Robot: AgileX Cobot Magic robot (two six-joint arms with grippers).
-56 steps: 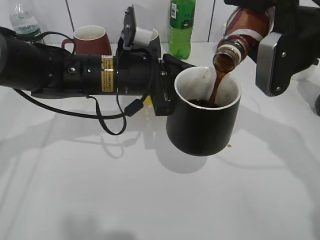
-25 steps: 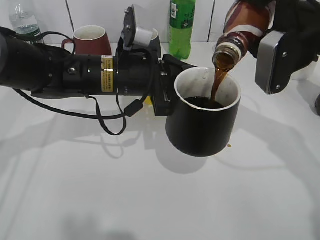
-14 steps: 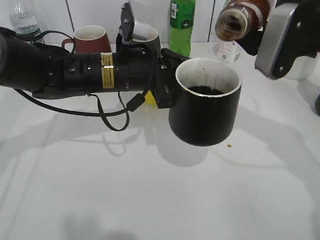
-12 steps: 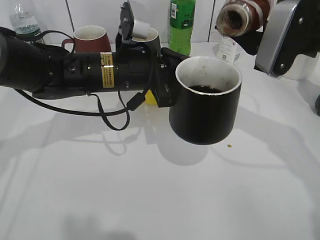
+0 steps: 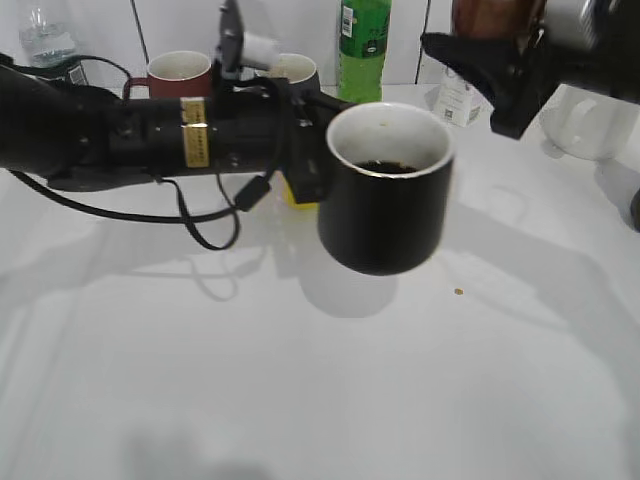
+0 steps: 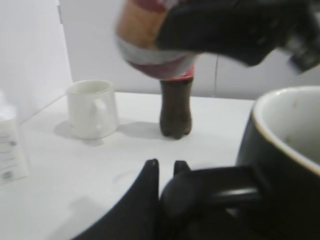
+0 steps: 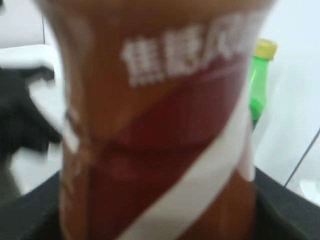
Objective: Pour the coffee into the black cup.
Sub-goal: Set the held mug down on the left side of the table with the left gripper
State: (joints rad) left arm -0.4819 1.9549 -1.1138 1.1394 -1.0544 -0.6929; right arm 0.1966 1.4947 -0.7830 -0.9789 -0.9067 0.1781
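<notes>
**Pour ended, bottle drawn clear of the cup**

White tabletop (image 5: 300, 400) spreads bare in front, with a tiled wall, a green bottle (image 5: 362, 50) and a maroon mug (image 5: 178, 74) behind. Across it the left gripper (image 5: 308, 150) reaches in, jaws closed on the handle of the black cup (image 5: 385, 200), which hangs above the table with dark liquid inside. A moment ago coffee streamed into that cup; now the stream has stopped, and the right gripper (image 5: 505, 75), clamped around the coffee (image 5: 495, 15), has carried the bottle up and rightward, off the rim. The cup has shifted slightly left. Pouring looks finished; setting things down likely remains. One small drop (image 5: 458, 292) marks the table.
</notes>
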